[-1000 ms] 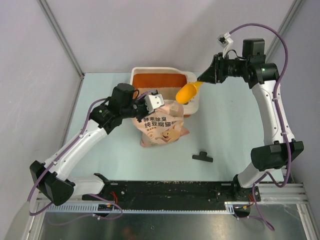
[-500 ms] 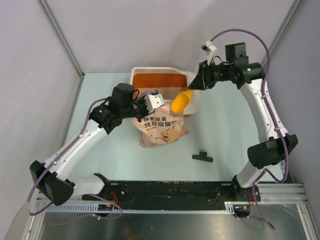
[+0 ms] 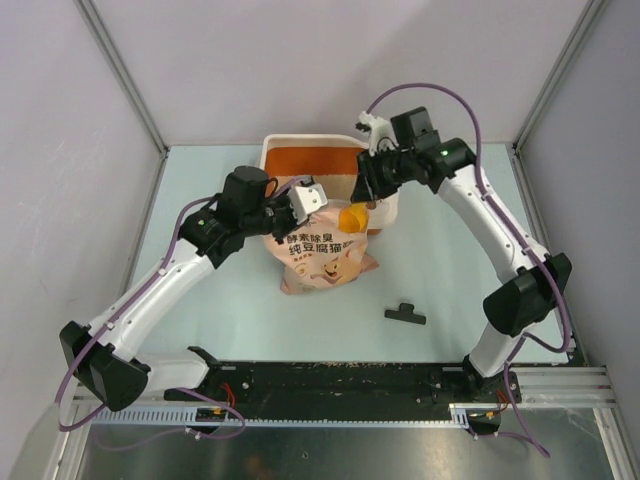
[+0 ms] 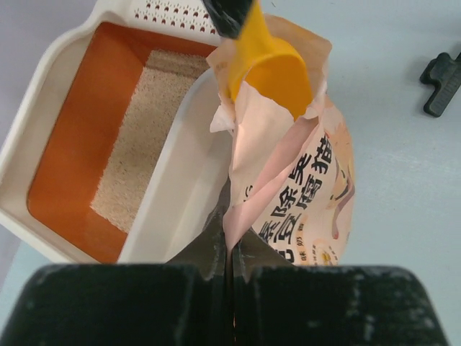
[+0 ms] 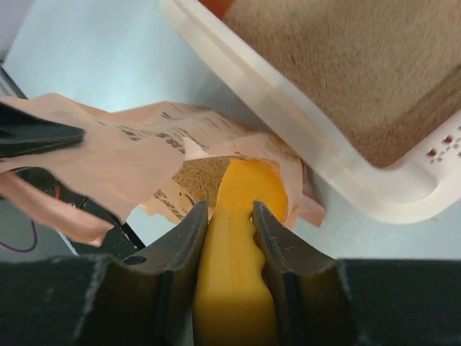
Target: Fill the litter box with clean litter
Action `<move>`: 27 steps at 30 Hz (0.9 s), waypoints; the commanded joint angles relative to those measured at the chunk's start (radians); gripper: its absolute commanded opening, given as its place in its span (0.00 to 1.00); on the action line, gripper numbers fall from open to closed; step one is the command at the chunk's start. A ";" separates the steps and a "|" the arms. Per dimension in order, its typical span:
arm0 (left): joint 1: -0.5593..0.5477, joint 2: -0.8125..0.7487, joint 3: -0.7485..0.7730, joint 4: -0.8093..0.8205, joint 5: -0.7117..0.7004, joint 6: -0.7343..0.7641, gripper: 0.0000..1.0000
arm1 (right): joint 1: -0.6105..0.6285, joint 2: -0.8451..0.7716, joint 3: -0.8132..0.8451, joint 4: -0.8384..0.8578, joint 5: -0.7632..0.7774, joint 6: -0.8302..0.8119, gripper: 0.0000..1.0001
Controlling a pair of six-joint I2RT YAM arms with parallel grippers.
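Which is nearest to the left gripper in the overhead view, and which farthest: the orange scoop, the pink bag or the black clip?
1. pink bag: touching, its top edge pinched in the left gripper.
2. orange scoop: just to the gripper's right, at the bag's open mouth.
3. black clip: alone on the table, well off to the right and nearer the arm bases.

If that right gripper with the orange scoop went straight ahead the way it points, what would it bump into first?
Probably the clean litter inside the open pink bag; the scoop sits at its mouth.

Pink bag (image 4: 302, 202), orange scoop (image 4: 274, 72), beige litter (image 4: 140, 137)
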 commanded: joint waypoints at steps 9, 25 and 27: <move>-0.001 -0.034 0.102 0.163 -0.002 -0.308 0.00 | 0.099 -0.013 -0.177 0.133 0.311 0.214 0.00; -0.001 -0.042 0.065 0.205 0.066 -0.297 0.00 | 0.162 0.088 -0.451 0.385 0.179 0.424 0.00; -0.001 -0.045 0.062 0.206 0.066 -0.293 0.00 | 0.163 0.097 -0.470 0.463 0.081 0.465 0.00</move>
